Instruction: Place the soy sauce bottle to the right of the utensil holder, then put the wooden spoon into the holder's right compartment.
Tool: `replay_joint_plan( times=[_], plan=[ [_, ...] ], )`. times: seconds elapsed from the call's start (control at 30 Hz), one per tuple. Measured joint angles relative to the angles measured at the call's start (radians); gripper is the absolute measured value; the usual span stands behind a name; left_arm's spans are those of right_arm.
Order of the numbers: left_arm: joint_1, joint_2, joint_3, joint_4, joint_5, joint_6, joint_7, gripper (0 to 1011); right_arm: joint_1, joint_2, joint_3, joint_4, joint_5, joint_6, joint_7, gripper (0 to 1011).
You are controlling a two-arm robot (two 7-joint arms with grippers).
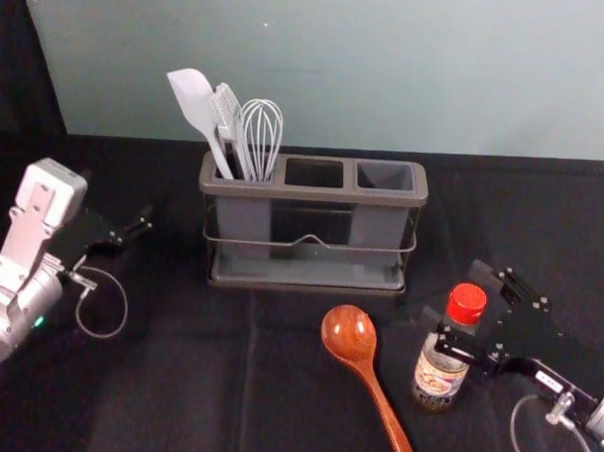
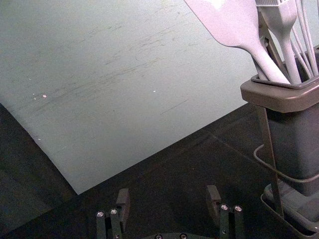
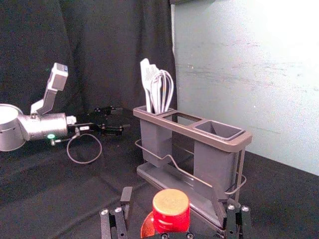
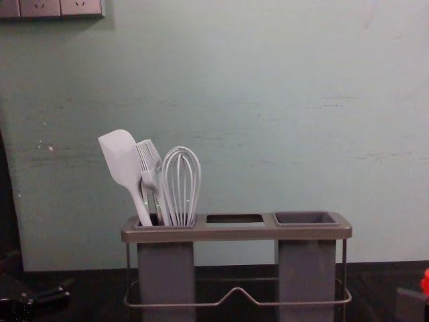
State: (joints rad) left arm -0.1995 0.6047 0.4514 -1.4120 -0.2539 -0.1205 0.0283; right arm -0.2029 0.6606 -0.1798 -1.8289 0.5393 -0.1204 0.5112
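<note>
The soy sauce bottle, red-capped, stands in front of the utensil holder's right end. My right gripper is around its upper part; in the right wrist view the open right gripper has the red cap between its fingers, with gaps on both sides. The wooden spoon lies on the table left of the bottle, bowl toward the holder. White utensils fill the left compartment; the right compartment has nothing in it. My left gripper is parked left of the holder, open in the left wrist view.
A black cloth covers the table, with a pale wall behind the holder. The white spatula, brush and whisk rise above the holder's left end. A dark curtain hangs beyond the left arm.
</note>
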Motion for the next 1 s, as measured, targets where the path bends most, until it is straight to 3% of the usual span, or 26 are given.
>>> replay_joint_plan(
  times=[0.43, 0.7, 1.0],
  plan=[
    [0.0, 0.0, 0.0, 0.0, 0.0, 0.0, 0.0, 1005, -0.001, -0.003, 0.001, 0.002, -0.003, 0.003, 0.007, 964],
    [0.0, 0.0, 0.0, 0.0, 0.0, 0.0, 0.0, 1005, -0.001, -0.005, 0.001, 0.003, 0.001, 0.006, 0.009, 769],
    [0.0, 0.0, 0.0, 0.0, 0.0, 0.0, 0.0, 1005, -0.002, -0.005, 0.002, 0.004, 0.001, 0.006, 0.009, 448]
  ],
)
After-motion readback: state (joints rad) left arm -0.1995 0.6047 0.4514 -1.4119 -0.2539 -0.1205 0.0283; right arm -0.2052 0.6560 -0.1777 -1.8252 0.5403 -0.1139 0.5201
